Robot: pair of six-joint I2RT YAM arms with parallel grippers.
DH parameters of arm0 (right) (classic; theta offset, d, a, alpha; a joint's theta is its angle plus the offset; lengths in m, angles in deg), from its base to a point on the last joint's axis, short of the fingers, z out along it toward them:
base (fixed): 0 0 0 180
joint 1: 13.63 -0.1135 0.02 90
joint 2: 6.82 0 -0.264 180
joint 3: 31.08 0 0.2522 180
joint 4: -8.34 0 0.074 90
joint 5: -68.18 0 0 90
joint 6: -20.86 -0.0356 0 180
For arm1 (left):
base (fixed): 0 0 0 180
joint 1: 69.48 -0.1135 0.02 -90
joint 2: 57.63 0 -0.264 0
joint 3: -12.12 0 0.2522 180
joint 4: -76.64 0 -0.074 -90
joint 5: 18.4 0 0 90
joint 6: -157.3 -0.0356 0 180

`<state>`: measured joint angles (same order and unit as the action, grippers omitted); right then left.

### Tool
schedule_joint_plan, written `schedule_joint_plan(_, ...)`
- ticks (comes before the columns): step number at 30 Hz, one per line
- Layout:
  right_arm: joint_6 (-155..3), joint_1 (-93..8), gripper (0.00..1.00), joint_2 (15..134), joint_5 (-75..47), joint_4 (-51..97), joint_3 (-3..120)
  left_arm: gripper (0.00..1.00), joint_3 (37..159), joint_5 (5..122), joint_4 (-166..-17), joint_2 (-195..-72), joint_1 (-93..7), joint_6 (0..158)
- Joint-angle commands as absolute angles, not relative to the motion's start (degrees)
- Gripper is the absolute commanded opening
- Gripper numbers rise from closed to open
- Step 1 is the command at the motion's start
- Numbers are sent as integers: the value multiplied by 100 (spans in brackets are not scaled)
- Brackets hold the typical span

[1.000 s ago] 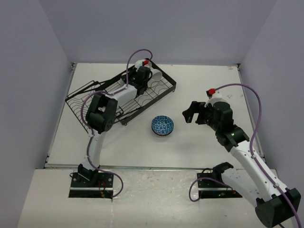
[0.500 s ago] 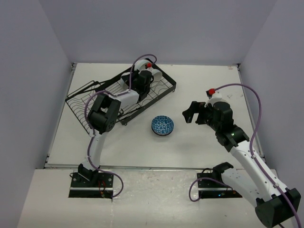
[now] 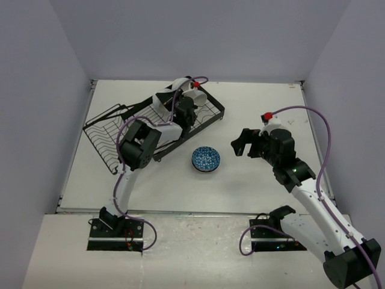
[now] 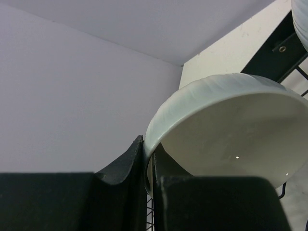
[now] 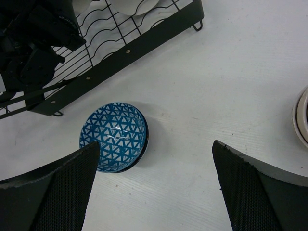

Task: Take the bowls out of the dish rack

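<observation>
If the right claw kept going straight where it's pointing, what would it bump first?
Probably the table just beside the blue patterned bowl; the right gripper aims slightly past it, but depth is unclear.

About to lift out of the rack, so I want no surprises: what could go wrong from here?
1. The left gripper pinches the white bowl only at its rim; it may pivot or slip.
2. The rack and another bowl sit close by; a swing could catch them.
3. The blue bowl lies near the rack, so a set-down there could clink.
</observation>
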<state>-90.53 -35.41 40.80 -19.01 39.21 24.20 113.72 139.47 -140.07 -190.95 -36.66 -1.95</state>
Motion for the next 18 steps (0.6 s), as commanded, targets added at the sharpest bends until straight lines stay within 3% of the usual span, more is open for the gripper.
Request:
schedule_joint_plan(1,-8962,-3525,99,4117,-1786,3757,2558,0,11685,14129,-15077,-18903,-3635,-626)
schedule_joint_plan(8,-8962,-3534,99,4126,-1795,3749,2558,0,11694,14357,-15007,-18395,-3652,-521)
schedule_joint_plan(11,-8971,-3525,99,4108,-1812,3740,2558,0,11720,14437,-13947,-17832,-3626,399)
schedule_joint_plan(12,-8971,-3534,99,4091,-1856,3731,2549,0,11764,14419,-12855,-17648,-3635,811)
schedule_joint_plan(15,-8988,-3534,99,3942,-1883,3617,2444,0,12552,13727,-9074,-16988,-3661,4482)
schedule_joint_plan(18,-9050,-3534,99,3731,-1629,3292,2260,0,13416,12015,-6717,-16452,-3722,6504)
